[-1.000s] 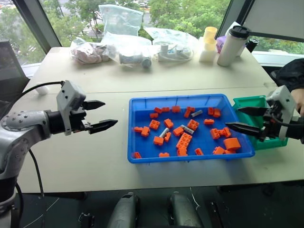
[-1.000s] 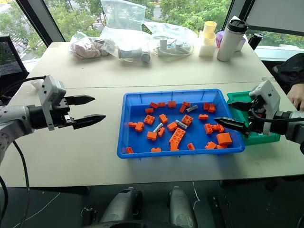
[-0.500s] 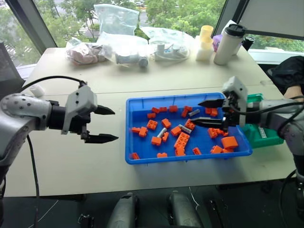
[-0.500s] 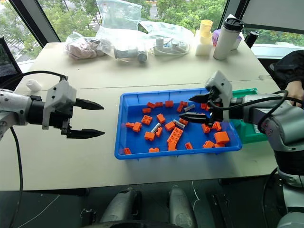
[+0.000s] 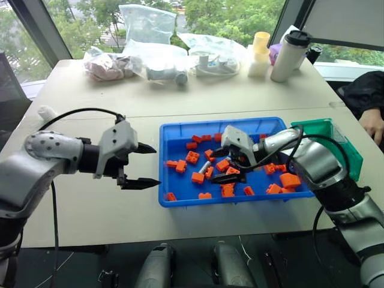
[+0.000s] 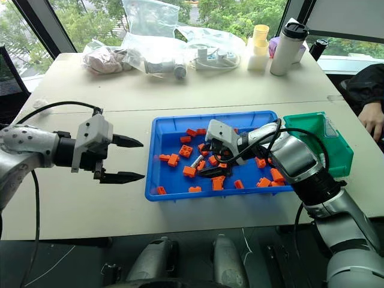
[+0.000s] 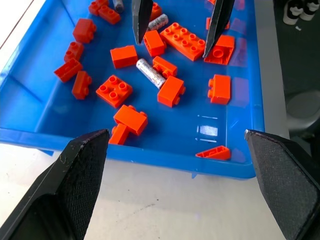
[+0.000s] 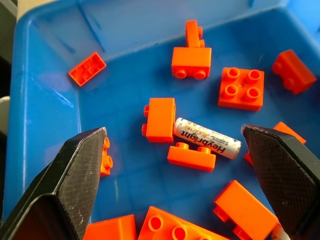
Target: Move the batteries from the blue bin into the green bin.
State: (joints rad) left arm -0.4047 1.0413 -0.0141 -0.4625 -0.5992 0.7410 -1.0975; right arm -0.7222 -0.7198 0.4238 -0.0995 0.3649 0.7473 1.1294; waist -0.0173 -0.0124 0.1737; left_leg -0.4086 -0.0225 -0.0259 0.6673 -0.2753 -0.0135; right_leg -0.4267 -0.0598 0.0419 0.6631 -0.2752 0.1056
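The battery (image 8: 207, 145) that the right gripper (image 5: 223, 166) is lined up on lies flat on the floor of the blue bin (image 5: 171, 202), roughly mid-bin and a little toward its left half. It is hemmed in. One orange brick (image 8: 160, 119) touches its end at about 9 o'clock, and a flat brick (image 8: 191, 156) sits against its side at about 6 o'clock in the right wrist view. Another battery (image 7: 121, 5) lies further back among the bricks.

The right gripper hangs over the battery with its fingers spread wide, one to each side of it and none touching. To do the pick well, I judge the fingers should come down across the battery's short width, not along its length. They should settle clear of the two touching bricks so that only the cylinder is pinched. It is smooth and round, so a centred grip matters, or it may roll or squirt out.

The left gripper (image 5: 144, 165) is spread open too, holding nothing, just outside the bin's left wall at about 9 o'clock. The green bin (image 5: 354, 153) waits beyond the blue bin's right end, near 3 o'clock.
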